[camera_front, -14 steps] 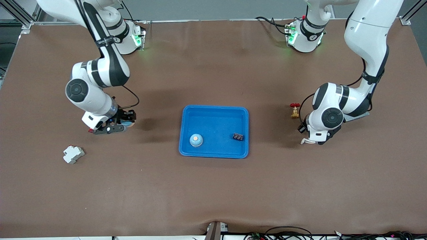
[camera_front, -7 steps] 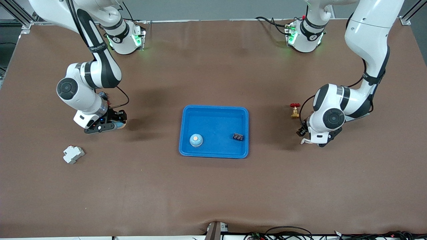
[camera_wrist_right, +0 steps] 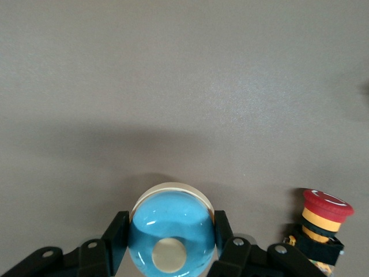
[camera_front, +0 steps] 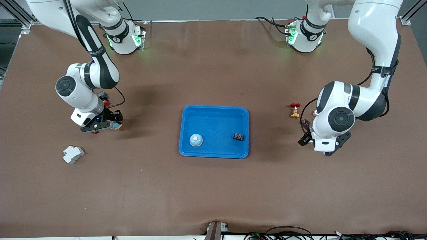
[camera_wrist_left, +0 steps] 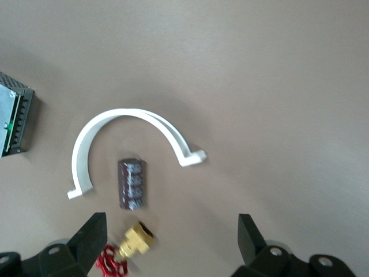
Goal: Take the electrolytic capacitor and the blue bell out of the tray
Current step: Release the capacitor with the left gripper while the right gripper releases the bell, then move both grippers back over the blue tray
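1. My right gripper (camera_wrist_right: 170,245) is clamped on a round blue bell (camera_wrist_right: 171,225), off the shallow bright-blue plastic tray (camera_front: 214,112), for set-down.
2. My left gripper (camera_wrist_left: 170,242), fingers apart, hangs over a dark electrolytic capacitor block (camera_wrist_left: 131,183), already off the tray; another bell (camera_front: 196,140) sits inside.

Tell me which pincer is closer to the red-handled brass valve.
Left. The left pincer hangs open just over the brass valve at the left arm's end; the right pincer, shut on a blue bell, is past the tray.
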`<state>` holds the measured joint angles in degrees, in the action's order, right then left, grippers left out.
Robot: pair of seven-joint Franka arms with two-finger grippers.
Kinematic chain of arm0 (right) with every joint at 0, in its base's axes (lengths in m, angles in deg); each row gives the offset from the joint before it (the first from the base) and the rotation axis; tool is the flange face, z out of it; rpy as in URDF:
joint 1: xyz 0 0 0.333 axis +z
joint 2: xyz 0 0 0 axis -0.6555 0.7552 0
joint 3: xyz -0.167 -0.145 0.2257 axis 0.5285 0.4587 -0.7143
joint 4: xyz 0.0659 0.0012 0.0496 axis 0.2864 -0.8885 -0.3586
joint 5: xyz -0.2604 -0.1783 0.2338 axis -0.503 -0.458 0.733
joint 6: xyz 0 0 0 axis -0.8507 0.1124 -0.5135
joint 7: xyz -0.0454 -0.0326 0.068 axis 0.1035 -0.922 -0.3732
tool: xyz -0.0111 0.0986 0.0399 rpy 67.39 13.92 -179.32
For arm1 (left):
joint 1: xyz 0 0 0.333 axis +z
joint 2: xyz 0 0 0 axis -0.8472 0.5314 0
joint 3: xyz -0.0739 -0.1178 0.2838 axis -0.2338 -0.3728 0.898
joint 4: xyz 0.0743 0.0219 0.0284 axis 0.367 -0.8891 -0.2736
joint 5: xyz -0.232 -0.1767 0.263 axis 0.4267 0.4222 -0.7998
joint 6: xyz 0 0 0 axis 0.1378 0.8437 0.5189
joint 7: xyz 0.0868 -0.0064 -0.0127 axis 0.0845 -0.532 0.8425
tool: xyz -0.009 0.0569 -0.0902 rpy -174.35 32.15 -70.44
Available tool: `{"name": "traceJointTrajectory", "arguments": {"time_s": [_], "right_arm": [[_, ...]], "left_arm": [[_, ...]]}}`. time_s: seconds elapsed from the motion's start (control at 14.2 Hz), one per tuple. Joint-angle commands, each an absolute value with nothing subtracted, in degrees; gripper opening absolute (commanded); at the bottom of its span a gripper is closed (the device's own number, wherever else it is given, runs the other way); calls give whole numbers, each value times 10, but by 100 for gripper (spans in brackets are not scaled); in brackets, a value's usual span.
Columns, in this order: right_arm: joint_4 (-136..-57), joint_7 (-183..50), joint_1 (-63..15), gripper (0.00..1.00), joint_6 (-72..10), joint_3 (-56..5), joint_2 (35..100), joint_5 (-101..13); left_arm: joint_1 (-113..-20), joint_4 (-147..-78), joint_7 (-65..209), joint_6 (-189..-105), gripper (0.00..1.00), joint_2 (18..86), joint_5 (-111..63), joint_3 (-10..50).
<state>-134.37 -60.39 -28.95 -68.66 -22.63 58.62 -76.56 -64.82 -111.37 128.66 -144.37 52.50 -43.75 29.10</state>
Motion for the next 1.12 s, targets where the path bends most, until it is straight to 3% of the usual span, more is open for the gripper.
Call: {"name": "traceJointTrajectory", "arguments": {"time_s": [0.0, 0.49, 0.84, 0.91, 0.98, 1.05], "right_arm": [[-1354, -591, -301, 0, -707, -236, 594, -757], [-1353, -591, -297, 0, -725, -239, 624, -731], [-1353, -592, -300, 0, -740, -250, 635, -715], [-1352, -592, -298, 29, -738, -250, 635, -711], [-1351, -592, -298, 99, -739, -250, 635, -709], [-1350, -592, -297, 100, -739, -250, 635, -706]], "left_arm": [[-683, -1073, 1334, -1426, 100, 560, -426, 292], [-759, -1028, 1433, -1440, 100, 609, -426, 294], [-825, -951, 1609, -1480, 100, 678, -425, 292], [-830, -952, 1636, -1498, 100, 683, -423, 292], [-845, -951, 1661, -1506, 99, 686, -417, 292], [-851, -950, 1682, -1518, 95, 687, -415, 293]]}}
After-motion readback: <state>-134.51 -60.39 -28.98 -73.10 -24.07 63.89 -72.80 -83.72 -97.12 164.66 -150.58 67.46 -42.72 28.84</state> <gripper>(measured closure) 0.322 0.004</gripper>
